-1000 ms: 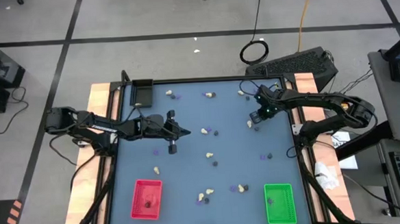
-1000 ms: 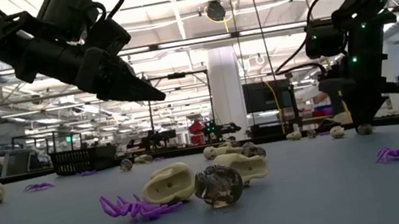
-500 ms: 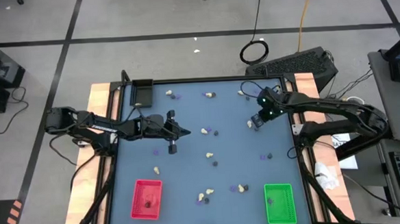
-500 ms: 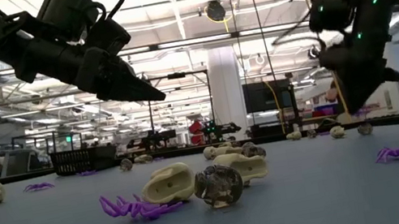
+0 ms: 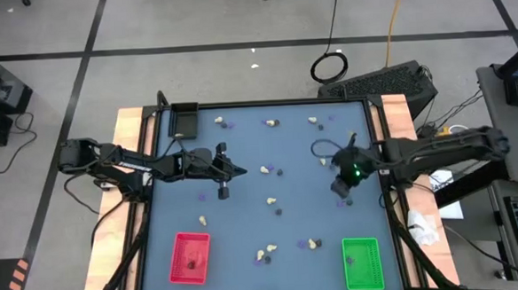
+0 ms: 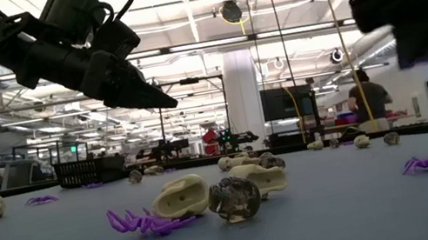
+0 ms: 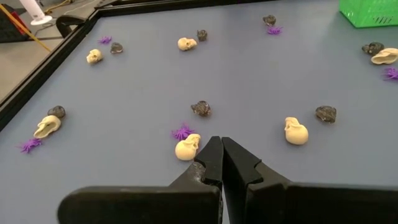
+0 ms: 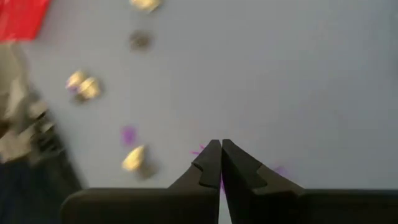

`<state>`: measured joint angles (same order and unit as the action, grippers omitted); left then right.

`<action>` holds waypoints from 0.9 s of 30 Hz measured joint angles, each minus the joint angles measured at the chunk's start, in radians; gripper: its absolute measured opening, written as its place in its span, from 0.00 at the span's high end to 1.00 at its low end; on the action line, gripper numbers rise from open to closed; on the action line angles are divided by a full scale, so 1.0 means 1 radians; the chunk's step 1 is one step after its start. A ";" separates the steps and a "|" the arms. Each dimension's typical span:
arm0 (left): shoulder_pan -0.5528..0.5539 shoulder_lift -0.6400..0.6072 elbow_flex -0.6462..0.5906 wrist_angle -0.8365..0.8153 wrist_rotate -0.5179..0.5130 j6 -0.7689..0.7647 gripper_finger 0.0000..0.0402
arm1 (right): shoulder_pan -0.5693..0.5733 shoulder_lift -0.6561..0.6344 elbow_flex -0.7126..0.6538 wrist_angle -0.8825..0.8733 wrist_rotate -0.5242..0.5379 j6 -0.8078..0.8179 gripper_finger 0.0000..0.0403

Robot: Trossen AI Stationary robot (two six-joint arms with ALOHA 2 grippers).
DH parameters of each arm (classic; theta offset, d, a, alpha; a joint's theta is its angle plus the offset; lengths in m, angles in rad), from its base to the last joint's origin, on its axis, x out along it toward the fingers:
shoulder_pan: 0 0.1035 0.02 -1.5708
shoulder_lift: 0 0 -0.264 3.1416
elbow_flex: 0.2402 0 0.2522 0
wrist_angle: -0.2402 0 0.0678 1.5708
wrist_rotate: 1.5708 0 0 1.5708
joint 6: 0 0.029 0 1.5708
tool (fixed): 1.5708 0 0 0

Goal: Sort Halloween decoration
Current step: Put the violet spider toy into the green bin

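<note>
The left tool hangs above the left-middle of the grey worktop, its fingers pressed together with nothing between them. In the left wrist view the closed fingertips point over a cream skull with a purple spider touching it, a dark skull just beyond, and another cream skull beside a second dark skull.

The right tool sits above the right side of the worktop, near the right edge. Its fingers meet at the tips in the right wrist view, with a sliver of purple showing between them; whether that is a spider held in the grip cannot be told for sure.

The decorations are scattered across the worktop: cream skulls, dark skulls and purple spiders, most of them around the middle and along the far edge. A cream pair lies near the front edge, between the red tray at the near left and the green tray at the near right. A black tray stands at the far left corner. In the low view a cream skull, a dark skull and a purple spider cluster together close to the camera. A person stands in the room behind.
</note>
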<state>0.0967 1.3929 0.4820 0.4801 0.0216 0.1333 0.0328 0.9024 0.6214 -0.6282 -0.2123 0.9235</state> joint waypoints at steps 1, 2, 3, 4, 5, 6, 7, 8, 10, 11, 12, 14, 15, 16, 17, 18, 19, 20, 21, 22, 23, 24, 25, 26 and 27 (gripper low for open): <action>0.000 0.000 0.000 0.000 0.000 0.000 1.00 | 0.046 0.004 0.015 0.001 0.001 0.035 1.00; 0.000 0.000 0.000 0.000 0.000 0.000 1.00 | 0.091 0.012 0.032 0.002 0.004 0.070 1.00; 0.000 0.000 0.000 0.000 0.000 0.000 1.00 | 0.137 0.022 0.047 0.003 0.011 0.107 1.00; 0.000 0.000 0.000 0.000 0.000 0.000 1.00 | 0.182 0.033 0.062 0.000 0.025 0.146 1.00; 0.000 0.000 0.000 0.000 0.000 0.000 1.00 | 0.225 0.045 0.075 -0.006 0.032 0.184 1.00; 0.000 0.000 0.000 -0.001 0.000 0.000 1.00 | 0.267 0.062 0.088 -0.007 0.037 0.224 1.00; 0.000 0.000 0.000 -0.003 0.000 0.000 1.00 | 0.309 0.079 0.099 -0.007 0.047 0.268 1.00; 0.000 0.000 0.000 -0.004 0.000 0.000 1.00 | 0.349 0.098 0.109 -0.008 0.051 0.317 1.00; 0.000 0.000 0.000 -0.005 0.000 0.000 1.00 | 0.426 0.141 0.124 -0.013 0.049 0.405 1.00; 0.000 0.000 0.000 -0.006 0.000 0.000 1.00 | 0.461 0.162 0.132 -0.012 0.040 0.452 1.00; 0.000 0.000 0.000 -0.008 0.000 0.000 1.00 | 0.493 0.185 0.140 -0.012 0.024 0.499 1.00; 0.000 0.000 0.000 -0.012 0.000 0.001 1.00 | 0.551 0.228 0.154 -0.012 -0.015 0.589 1.00; 0.000 0.000 0.000 -0.013 0.000 0.001 1.00 | 0.577 0.249 0.161 -0.009 -0.036 0.636 1.00; 0.000 0.000 0.000 -0.013 0.000 0.001 1.00 | 0.601 0.268 0.166 0.001 -0.058 0.679 1.00; 0.000 0.000 0.000 -0.013 0.000 0.003 1.00 | 0.623 0.286 0.168 0.020 -0.081 0.719 1.00; 0.000 0.000 0.000 -0.013 0.000 0.003 1.00 | 0.644 0.301 0.168 0.044 -0.100 0.753 1.00; 0.000 0.000 0.000 -0.013 0.000 0.003 1.00 | 0.664 0.316 0.169 0.069 -0.107 0.781 1.00; 0.000 0.000 0.000 -0.013 0.000 0.003 1.00 | 0.682 0.330 0.169 0.088 -0.107 0.800 1.00; 0.000 0.000 0.000 -0.012 0.000 0.003 1.00 | 0.697 0.342 0.169 0.100 -0.107 0.816 1.00; 0.000 0.000 0.000 -0.012 0.000 0.004 1.00 | 0.711 0.354 0.169 0.105 -0.107 0.831 1.00; 0.000 0.000 0.000 -0.012 0.000 0.004 1.00 | 0.722 0.367 0.169 0.107 -0.107 0.845 1.00; 0.000 0.000 0.000 -0.012 0.000 0.004 1.00 | 0.732 0.380 0.169 0.104 -0.108 0.853 1.00; 0.000 0.000 0.000 -0.011 0.000 0.004 1.00 | 0.740 0.393 0.169 0.103 -0.108 0.853 1.00; 0.000 0.000 0.000 -0.011 0.000 0.004 1.00 | 0.746 0.407 0.169 0.104 -0.110 0.853 1.00; 0.000 0.000 0.000 -0.011 0.000 0.004 1.00 | 0.750 0.418 0.169 0.105 -0.118 0.851 1.00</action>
<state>0.0967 1.3928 0.4820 0.4691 0.0216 0.1374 0.7825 1.3207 0.7902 -0.5236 -0.3300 1.7746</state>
